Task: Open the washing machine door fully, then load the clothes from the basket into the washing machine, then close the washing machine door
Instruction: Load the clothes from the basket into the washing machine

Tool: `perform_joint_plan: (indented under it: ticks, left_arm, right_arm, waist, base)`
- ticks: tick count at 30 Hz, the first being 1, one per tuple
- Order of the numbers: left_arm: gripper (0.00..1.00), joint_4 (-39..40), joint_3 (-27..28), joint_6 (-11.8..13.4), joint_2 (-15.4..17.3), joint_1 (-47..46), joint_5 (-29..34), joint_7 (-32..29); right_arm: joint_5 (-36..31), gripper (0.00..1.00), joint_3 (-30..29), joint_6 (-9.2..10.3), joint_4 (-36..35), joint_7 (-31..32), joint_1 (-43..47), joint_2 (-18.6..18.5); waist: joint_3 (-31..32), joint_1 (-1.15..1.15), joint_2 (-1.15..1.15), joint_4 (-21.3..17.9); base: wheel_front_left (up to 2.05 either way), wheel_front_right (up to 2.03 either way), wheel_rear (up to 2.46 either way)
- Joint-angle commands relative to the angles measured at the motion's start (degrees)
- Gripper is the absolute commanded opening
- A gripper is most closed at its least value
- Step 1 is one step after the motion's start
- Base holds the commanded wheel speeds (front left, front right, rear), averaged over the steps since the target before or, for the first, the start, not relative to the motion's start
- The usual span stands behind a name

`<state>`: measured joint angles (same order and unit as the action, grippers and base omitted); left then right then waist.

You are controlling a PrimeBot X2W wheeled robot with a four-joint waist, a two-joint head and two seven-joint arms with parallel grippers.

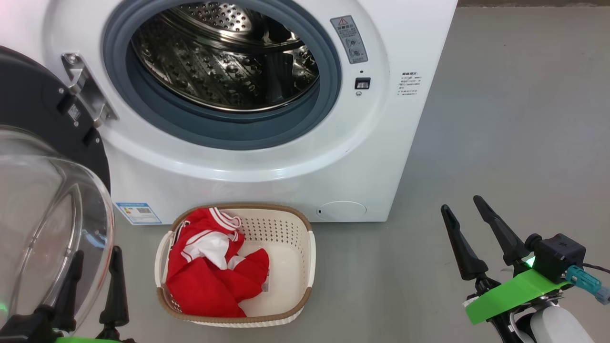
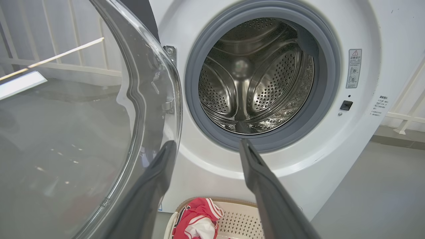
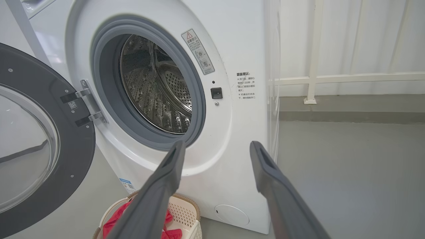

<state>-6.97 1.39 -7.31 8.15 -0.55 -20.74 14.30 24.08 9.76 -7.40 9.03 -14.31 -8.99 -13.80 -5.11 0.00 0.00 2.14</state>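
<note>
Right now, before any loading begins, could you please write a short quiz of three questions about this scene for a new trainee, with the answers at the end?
1. True or false: the large round glossy black door of the big white washing machine stands open.
2. Where do the bright red clothes with white stripes lie?
A) in the steel perforated drum
B) in the small cream-white plastic basket
C) on the grey floor
3. Fill in the missing word: the left claw and the right claw are both ____ and hold nothing.

Key: 1 true; 2 B; 3 open.
</note>
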Motion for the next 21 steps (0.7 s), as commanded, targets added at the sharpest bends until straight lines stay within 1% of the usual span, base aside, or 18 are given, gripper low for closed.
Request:
perform_joint_plan:
  ticks: [1,21]
  left_arm:
    - [1.0,1.1,2.1,-0.2,1.3,-2.2,0.5,0.7]
    - [1.0,0.7,2.5,-0.2,1.2,-2.5,0.9,0.7]
  right_arm:
    - [-0.4,1.0,1.0,-0.09,-1.3,-0.7,-1.0,-0.3]
    - [-0.6,1.0,1.0,-0.09,-1.4,-0.7,-1.2,-0.3]
  waist:
    - [0.0,0.0,0.0,0.0]
    - [-0.7,0.0,0.0,0.0]
  base:
    - [0.0,0.0,0.0]
    - [0.0,0.0,0.0]
